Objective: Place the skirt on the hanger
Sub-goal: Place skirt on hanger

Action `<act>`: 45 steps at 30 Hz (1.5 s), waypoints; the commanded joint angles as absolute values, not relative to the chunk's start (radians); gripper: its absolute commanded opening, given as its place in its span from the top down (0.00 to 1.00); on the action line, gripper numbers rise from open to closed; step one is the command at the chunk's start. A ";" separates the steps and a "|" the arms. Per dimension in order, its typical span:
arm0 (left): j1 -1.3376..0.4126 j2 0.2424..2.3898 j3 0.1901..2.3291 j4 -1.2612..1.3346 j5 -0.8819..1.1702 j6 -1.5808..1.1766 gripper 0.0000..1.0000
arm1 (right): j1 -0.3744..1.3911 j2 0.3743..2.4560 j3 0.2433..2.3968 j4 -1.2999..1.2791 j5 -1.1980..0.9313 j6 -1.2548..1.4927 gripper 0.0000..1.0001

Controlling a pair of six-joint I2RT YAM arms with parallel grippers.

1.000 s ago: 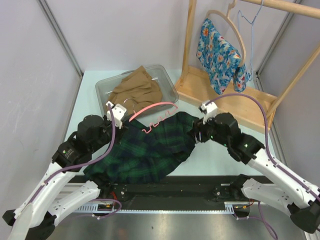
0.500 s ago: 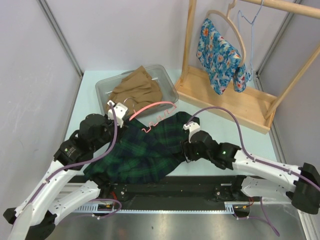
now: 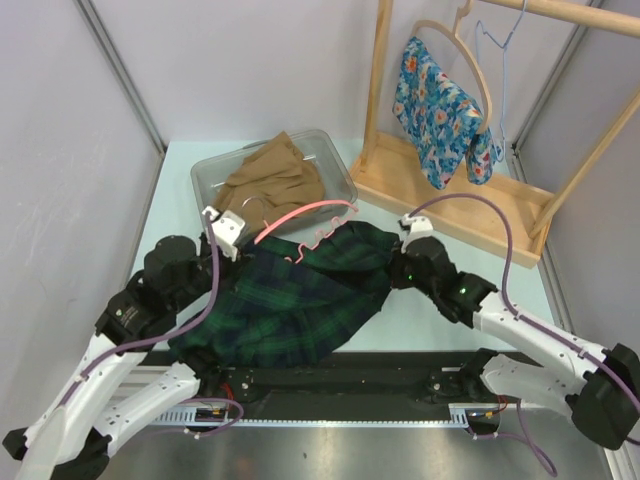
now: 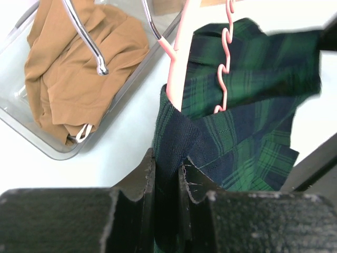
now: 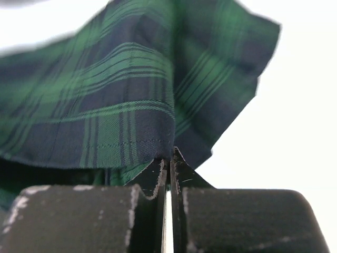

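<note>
- bright, even light from above; shadows on the table (image 3: 178,175) are soft.
- in my right wrist view the table glares white, and the skirt (image 5: 121,89) blurs at its far edge.

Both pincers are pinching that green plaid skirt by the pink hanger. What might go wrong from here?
The right pincer grips only the very edge of the skirt, so the cloth may slip out. The left pincer holds the pink hanger too; a tug by the left pincer may drag it along rather than slide the skirt on. Its metal hook lies over the tan cloth and might snag.
</note>
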State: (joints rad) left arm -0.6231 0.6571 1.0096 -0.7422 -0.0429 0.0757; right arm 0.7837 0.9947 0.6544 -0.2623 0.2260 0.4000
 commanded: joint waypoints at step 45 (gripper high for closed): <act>-0.620 0.531 0.971 -0.657 0.152 0.138 1.00 | 0.337 1.442 1.532 -0.613 -0.181 0.388 1.00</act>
State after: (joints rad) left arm -0.6231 0.5434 0.9737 -0.6952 0.0959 0.1051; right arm 0.3676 1.4075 1.4181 -0.6117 -0.2199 0.3740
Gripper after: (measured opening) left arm 0.177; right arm 0.010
